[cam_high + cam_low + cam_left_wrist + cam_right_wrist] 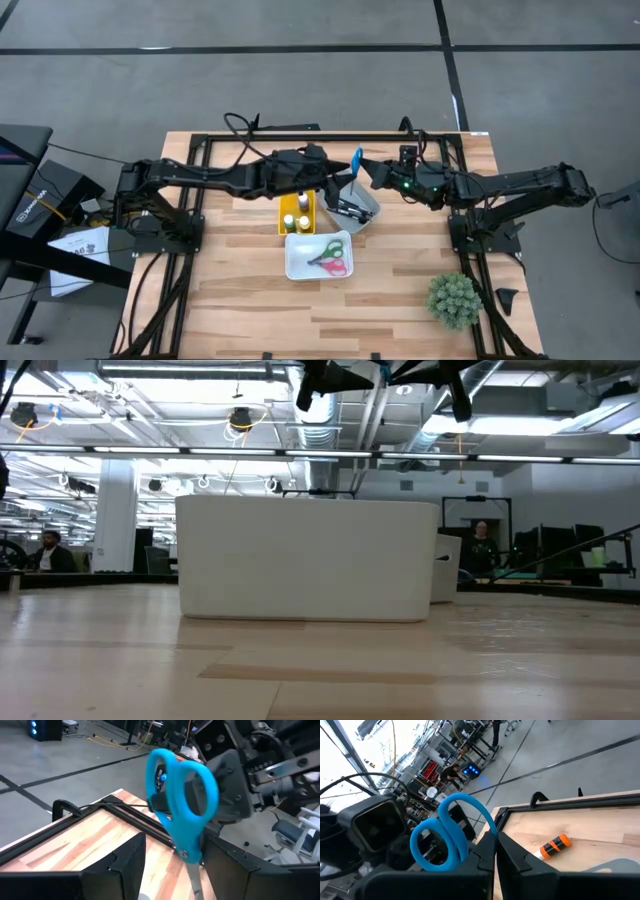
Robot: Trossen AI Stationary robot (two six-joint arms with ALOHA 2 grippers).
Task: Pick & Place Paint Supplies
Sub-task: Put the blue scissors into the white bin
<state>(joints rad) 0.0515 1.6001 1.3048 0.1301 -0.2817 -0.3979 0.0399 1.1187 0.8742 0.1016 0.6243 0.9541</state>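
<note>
1. The blue-handled scissors [357,161] are being held in mid-air above the middle of the wooden counter [250,300], between the two arms, over the far edge of the gray bin [362,207].
2. The right end effector [372,176] is reaching in from the right side with its fingers closed on the blue-handled scissors; in the right wrist view the blue loops [447,837] are standing just above the closed fingers.
3. The left end effector [335,180] is reaching in from the left side and is sitting right beside the scissors. In the left wrist view the scissors [182,810] are hanging between its parted fingers, handles up and blades down; whether the fingers are touching the blades cannot be determined.
4. The yellow bin [297,213] is sitting left of the gray bin and is holding small paint bottles [296,221].
5. The white tray [300,262] is sitting nearer the front of the counter and is holding scissors with pink and green handles [331,256].
6. The gray bin is holding thin dark items, probably paintbrushes [347,209].
7. An orange paint bottle [555,845] is lying on its side on the counter in the right wrist view.
8. A fuzzy green plant [453,299] is standing near the front right corner of the counter.
</note>
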